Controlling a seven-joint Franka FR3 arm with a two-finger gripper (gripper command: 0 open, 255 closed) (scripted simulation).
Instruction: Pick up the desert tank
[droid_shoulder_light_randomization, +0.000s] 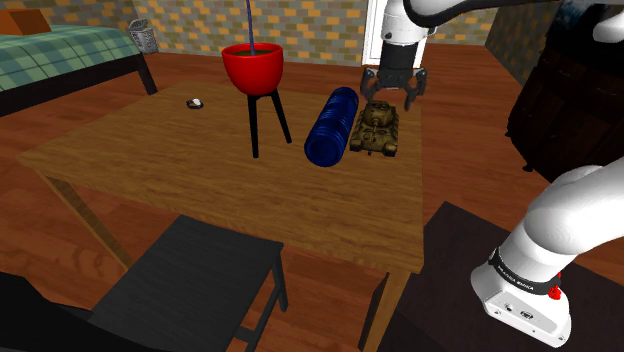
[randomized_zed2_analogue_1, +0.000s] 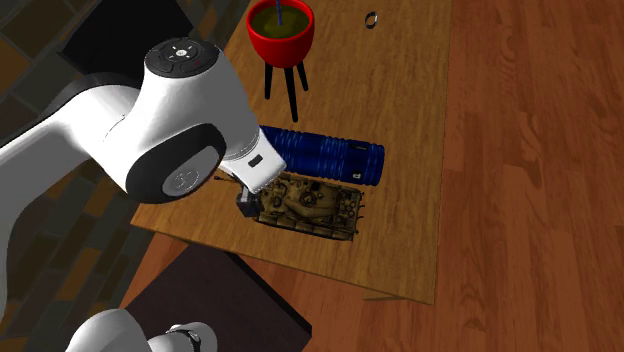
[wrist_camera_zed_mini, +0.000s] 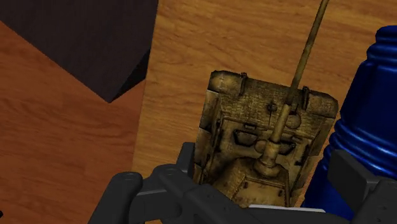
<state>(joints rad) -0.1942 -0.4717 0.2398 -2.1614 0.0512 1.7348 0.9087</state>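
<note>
**End effector spread over the tank, hull grasp ahead**

End effector (droid_shoulder_light_randomization: 392, 97) hangs just above the tank (droid_shoulder_light_randomization: 377, 130) with its two fingers (wrist_camera_zed_mini: 350, 172) standing apart, one on each side of the hull and pinching nothing. From the wrist view I cannot tell whether either finger touches the hull.

That tank, sandy brown and mottled, sits on its tracks on the worktop (droid_shoulder_light_randomization: 150, 170), close to the edge on my stand's side and toward one corner. A blue cylinder (droid_shoulder_light_randomization: 331, 125) lies on its side just beside it, running along one flank of the tank. A red pot (droid_shoulder_light_randomization: 252, 68) on a black three-legged stand is close beside the cylinder, on its other side from the tank, nearer the worktop's middle.

I judge the tank to be a stiff, hard-shelled model, fairly light, with flat hull sides that should take a firm squeeze without slipping. Its long thin barrel (wrist_camera_zed_mini: 305, 57) looks like the weak part, so I would keep off it and off the turret (wrist_camera_zed_mini: 270, 153), and close low across the hull. The finger on the cylinder's side has little room, and a nudge could set that cylinder rolling.
</note>
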